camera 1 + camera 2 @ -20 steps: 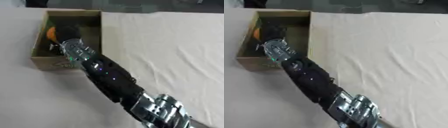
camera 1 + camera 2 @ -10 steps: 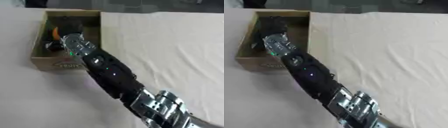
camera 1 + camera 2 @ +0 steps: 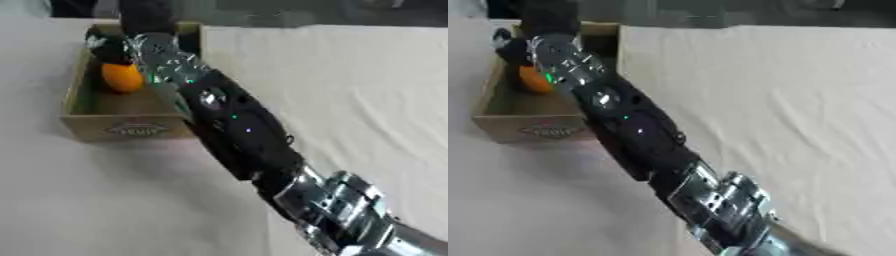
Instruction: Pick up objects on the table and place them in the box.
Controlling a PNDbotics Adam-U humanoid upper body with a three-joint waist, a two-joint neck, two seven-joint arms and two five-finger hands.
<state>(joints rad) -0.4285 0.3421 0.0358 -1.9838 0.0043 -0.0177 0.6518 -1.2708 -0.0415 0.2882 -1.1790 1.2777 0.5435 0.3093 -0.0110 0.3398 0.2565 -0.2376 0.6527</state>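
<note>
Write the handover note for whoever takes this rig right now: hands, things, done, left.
Right hand: reaching over the far end of the cardboard box; its fingers are too dark to tell open from shut.
Left hand: not in view.
Things: an orange ball lies inside the box, next to something dark I cannot make out.
Done: at least the orange ball is in the box.
Left: no other loose things show on the white tablecloth in view; check the parts hidden behind the arm before calling it finished.

Right arm [image 3: 236, 125] outstretched diagonally up-left; hand [image 3: 144, 15] at far end, fingers unclear
</note>
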